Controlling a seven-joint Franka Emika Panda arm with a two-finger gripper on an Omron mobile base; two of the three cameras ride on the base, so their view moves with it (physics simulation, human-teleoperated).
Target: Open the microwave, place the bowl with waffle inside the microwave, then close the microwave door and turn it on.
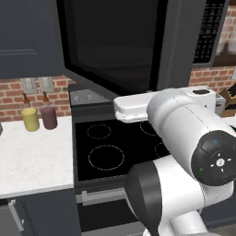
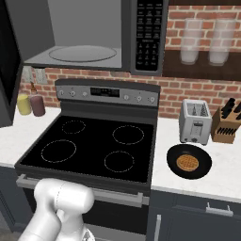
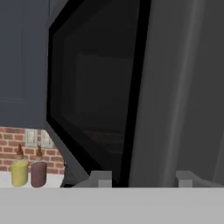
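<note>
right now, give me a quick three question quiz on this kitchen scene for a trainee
1. True or false: the microwave door stands swung open.
2. Where is the bowl with waffle? A) inside the microwave B) on the counter in front of the toaster C) on the stove
3. Fill in: the two jars, yellow jar and maroon jar, stand on the counter to the ____ of the stove.

Key: 1 true; 2 B; 3 left
</note>
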